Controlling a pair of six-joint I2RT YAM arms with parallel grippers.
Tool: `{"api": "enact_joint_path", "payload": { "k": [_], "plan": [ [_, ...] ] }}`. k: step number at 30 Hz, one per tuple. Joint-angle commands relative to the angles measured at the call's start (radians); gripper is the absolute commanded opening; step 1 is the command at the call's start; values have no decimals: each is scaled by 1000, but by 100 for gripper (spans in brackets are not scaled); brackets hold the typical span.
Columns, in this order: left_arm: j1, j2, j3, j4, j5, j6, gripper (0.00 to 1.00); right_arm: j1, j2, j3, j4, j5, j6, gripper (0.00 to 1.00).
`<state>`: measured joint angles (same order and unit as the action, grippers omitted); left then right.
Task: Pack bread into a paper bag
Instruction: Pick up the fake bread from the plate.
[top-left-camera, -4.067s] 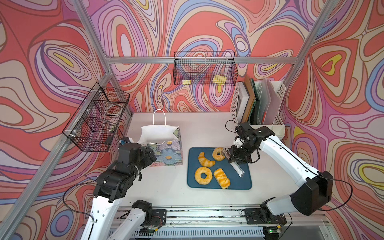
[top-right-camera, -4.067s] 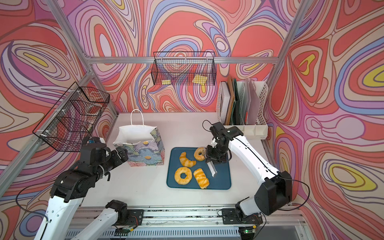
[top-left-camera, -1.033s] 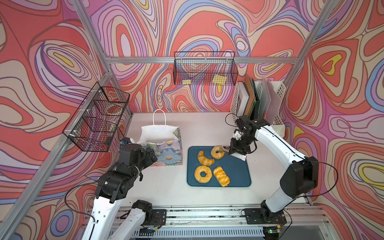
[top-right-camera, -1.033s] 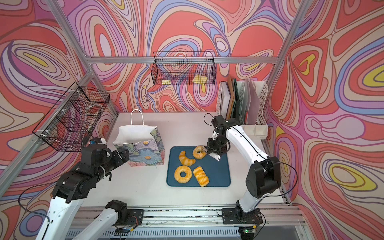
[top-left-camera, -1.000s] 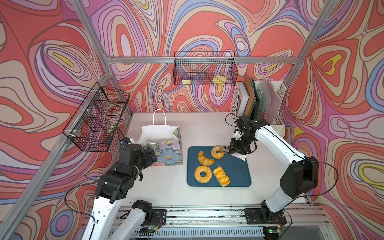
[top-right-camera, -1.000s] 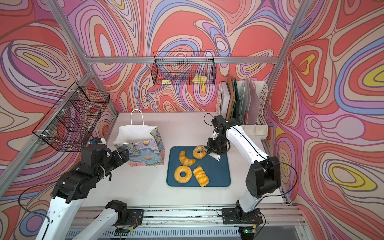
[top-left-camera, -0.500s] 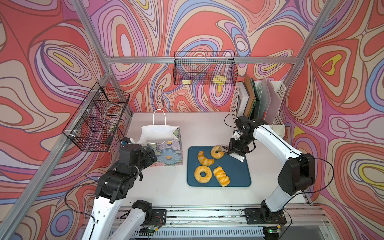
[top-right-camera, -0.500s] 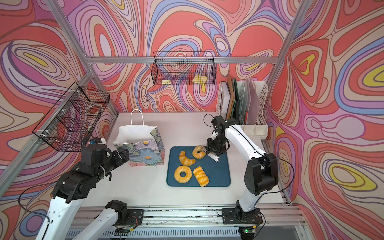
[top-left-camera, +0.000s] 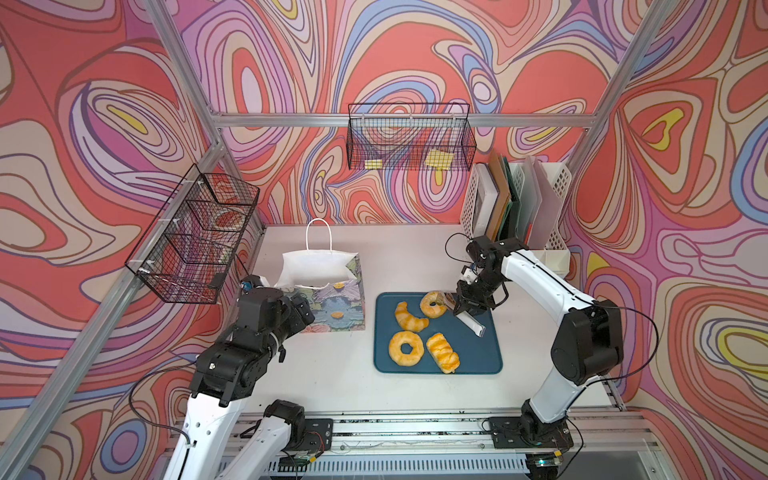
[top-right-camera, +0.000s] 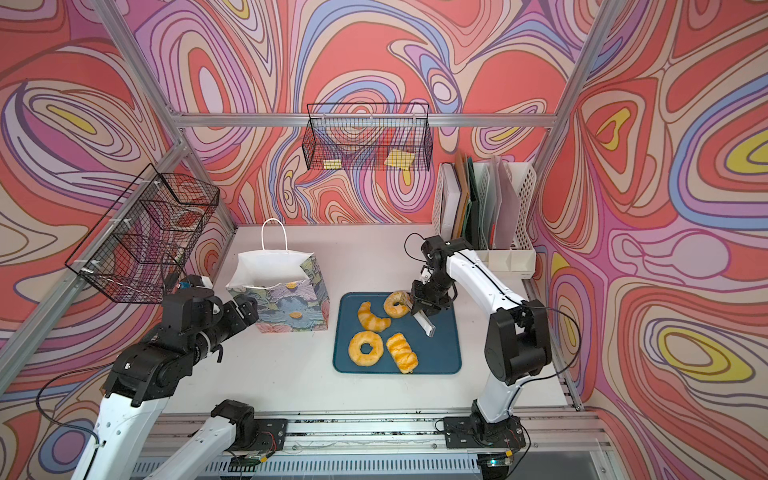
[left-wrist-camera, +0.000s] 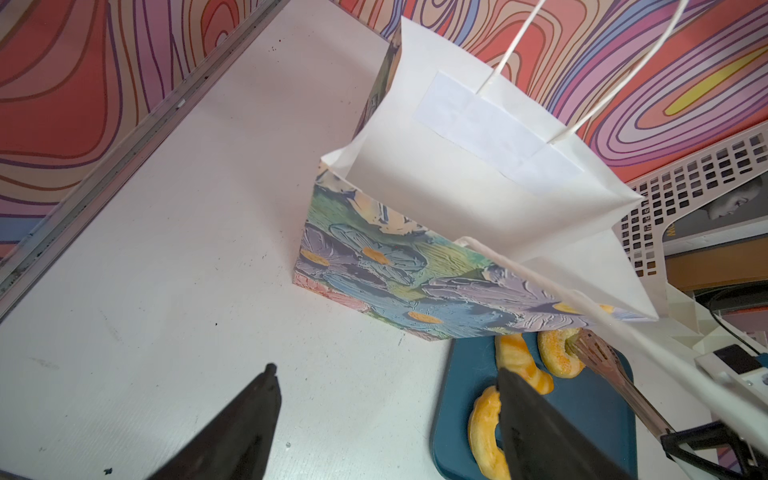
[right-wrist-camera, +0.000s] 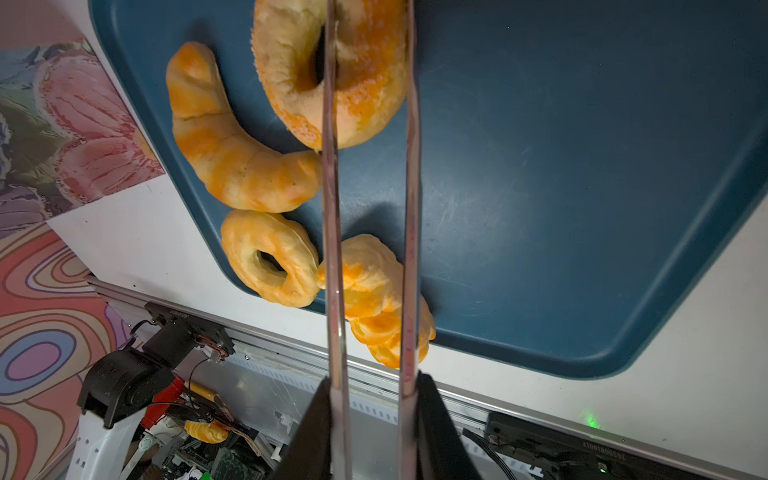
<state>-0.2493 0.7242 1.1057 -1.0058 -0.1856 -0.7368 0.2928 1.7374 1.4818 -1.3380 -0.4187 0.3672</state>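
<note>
While right gripper (right-wrist-camera: 370, 399) clamps the tongs (right-wrist-camera: 330, 208), arms pinched narrow on rim of one doughnut (right-wrist-camera: 282, 54), blue tray (right-wrist-camera: 582, 166), left gripper (left-wrist-camera: 386, 372) gaping near paper bag (top-left-camera: 328, 299)

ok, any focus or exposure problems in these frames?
Left wrist view: the fingers of the left gripper are dark and soft-edged, the near cord handle blurs, the white inside of the paper bag is nearly blown out. Right wrist view: the tongs are in focus, the doughnut behind them sharp too, the tray clear to see. Both top views: evenly lit and sharp.
</note>
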Motion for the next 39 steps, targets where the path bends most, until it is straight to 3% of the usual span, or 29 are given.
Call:
{"api": "enact_joint_path", "payload": {
  "k": [1, 10, 23, 35, 39],
  "plan": [
    [-4, -11, -5, 6, -6, 4, 87, -6, 2, 7, -6, -15, -28, 22],
    [-4, -10, 1, 4, -5, 2, 87, -6, -43, 29, -24, -40, -29, 13],
    [-3, 2, 15, 4, -6, -1, 87, -6, -87, 87, -42, -88, -19, 11],
    [-4, 27, 42, -19, -20, -12, 86, 16, -142, 313, -87, -158, 9, 12],
    [-4, 34, 50, -20, -15, -13, 86, 80, -123, 447, -122, -148, 22, 13]
  ]
}}
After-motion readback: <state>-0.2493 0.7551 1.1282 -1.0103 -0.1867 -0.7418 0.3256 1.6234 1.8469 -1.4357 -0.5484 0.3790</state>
